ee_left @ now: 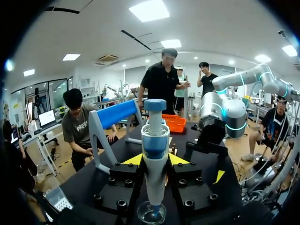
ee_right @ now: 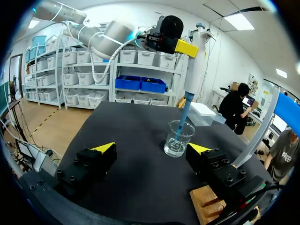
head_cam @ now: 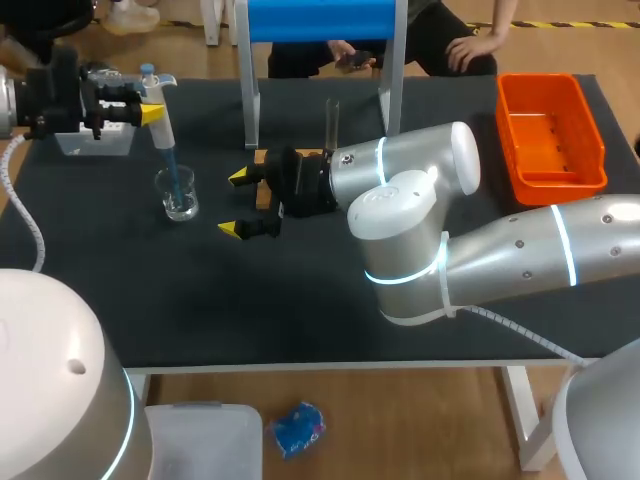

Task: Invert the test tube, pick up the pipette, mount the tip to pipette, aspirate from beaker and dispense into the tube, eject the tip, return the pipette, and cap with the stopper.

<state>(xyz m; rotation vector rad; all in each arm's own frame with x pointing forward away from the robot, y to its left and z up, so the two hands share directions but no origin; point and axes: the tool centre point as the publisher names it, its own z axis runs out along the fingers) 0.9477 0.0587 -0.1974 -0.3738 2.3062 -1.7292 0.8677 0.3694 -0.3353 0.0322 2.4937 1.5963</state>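
Your left gripper (ee_left: 155,160) has its jaws closed on the pipette (ee_left: 154,136), clamping the thick upper barrel from both sides just under the blue collar. The pipette hangs upright, and its slim blue tip (head_cam: 172,168) reaches down inside the glass beaker (head_cam: 180,197). In the head view the beaker stands at nine o'clock on the table (head_cam: 330,300), with a little clear liquid at the bottom.

Your right gripper (head_cam: 240,202) has its jaws wide open and holds nothing. It lies low over the table just at three o'clock from the beaker, and the beaker sits ahead of it, between the lines of its fingers but apart from them.

The test tube (head_cam: 332,122) stands upright at twelve o'clock, behind that gripper, beside a wooden block (head_cam: 262,160).

Judge the pipette as light, stiff and smooth plastic, so the barrel is the place to hold. The tip is likely only pushed on and thin, so a knock against the glass wall could loosen it. The beaker looks light and breakable, and a sideways nudge could tip it.
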